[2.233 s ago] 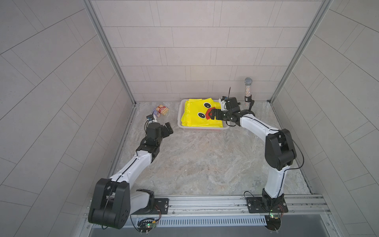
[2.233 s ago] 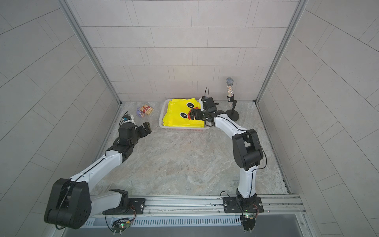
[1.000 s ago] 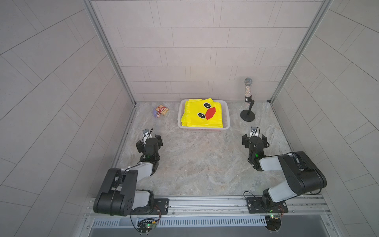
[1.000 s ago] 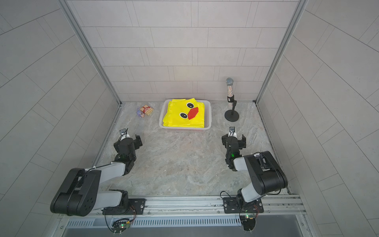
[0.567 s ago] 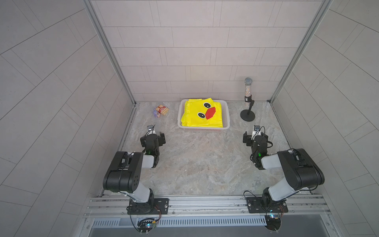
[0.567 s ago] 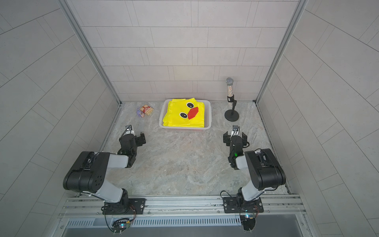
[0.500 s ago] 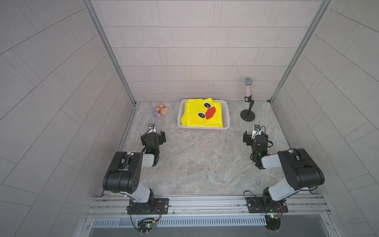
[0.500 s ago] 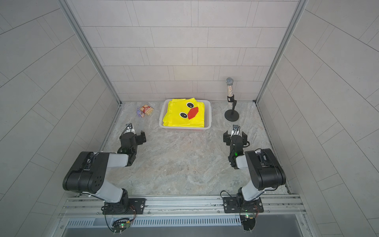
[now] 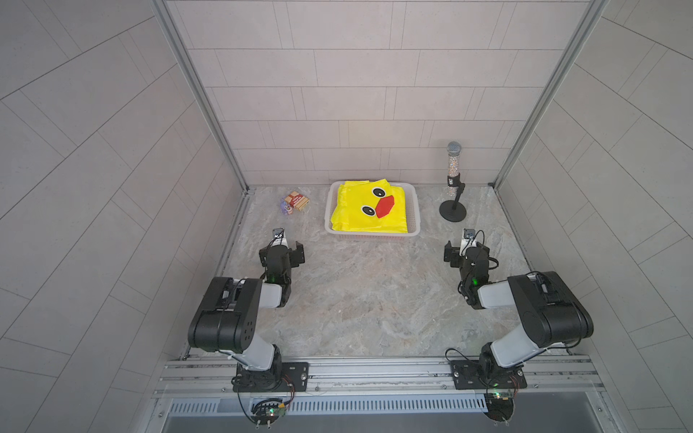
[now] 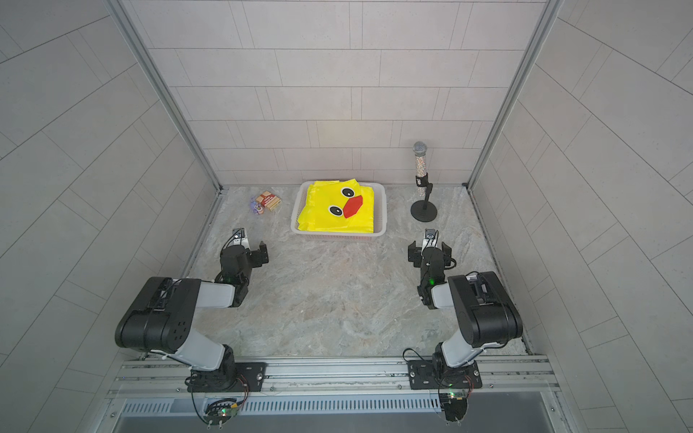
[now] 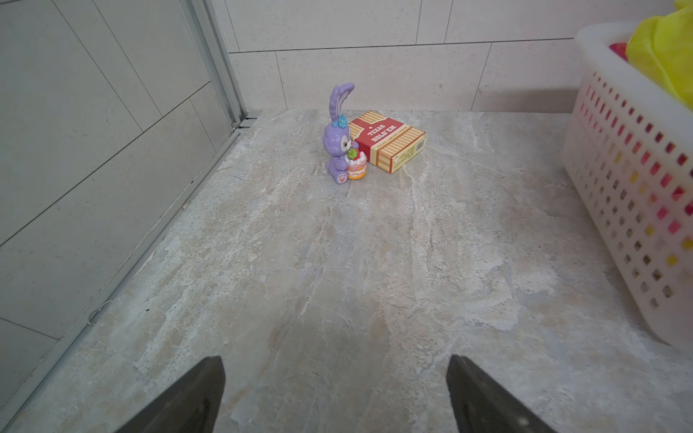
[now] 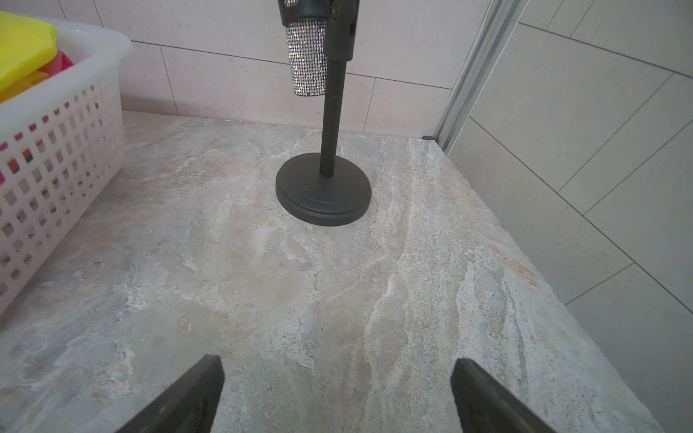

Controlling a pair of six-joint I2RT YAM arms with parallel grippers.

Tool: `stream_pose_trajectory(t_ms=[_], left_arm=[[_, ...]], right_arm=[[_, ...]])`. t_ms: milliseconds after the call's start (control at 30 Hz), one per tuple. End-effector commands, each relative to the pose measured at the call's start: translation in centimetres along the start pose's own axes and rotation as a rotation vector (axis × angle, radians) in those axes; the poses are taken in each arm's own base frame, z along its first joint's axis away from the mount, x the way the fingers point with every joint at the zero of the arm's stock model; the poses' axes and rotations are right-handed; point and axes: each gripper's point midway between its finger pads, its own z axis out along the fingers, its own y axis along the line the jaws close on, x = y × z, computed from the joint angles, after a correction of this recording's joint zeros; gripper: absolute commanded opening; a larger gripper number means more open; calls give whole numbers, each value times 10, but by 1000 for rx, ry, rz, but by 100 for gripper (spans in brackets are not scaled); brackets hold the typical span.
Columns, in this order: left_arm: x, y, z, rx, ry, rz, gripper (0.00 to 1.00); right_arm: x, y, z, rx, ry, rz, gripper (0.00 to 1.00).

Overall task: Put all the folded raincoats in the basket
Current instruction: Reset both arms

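The folded raincoat [image 9: 369, 208] [image 10: 339, 212], yellow with two black eyes and a red beak, lies inside the white perforated basket [image 9: 415, 210] [image 10: 383, 213] at the back middle of the table. The basket's grid wall [image 11: 630, 187] [image 12: 45, 165] shows in both wrist views, with yellow raincoat [image 11: 663, 52] [image 12: 22, 48] above its rim. My left gripper [image 9: 283, 249] [image 10: 249, 251] [image 11: 335, 378] is open over bare table at the left, apart from the basket. My right gripper [image 9: 465, 249] [image 10: 429, 249] [image 12: 337, 378] is open at the right, with nothing between its fingers.
A purple rabbit figure [image 11: 339, 138] [image 9: 285, 206] and a red striped card box [image 11: 390, 140] [image 9: 298, 200] sit at the back left. A glitter microphone on a black round stand [image 12: 324, 191] [image 9: 453, 213] stands at the back right. Tiled walls close three sides.
Both arms have drawn back from the basket and folded low toward the front rail. In the last half second they hardly move. The raincoat stays in the basket.
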Motion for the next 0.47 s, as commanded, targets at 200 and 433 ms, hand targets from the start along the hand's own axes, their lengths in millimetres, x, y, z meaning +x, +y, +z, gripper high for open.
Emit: stream_pose_trajectory(t_ms=[200, 433], left_arm=[[-5, 11, 3, -64, -14, -18, 100], [-6, 11, 2, -64, -18, -19, 100]], right_arm=[[0, 0, 0, -1, 4, 11, 100], [0, -1, 1, -1, 7, 16, 100]])
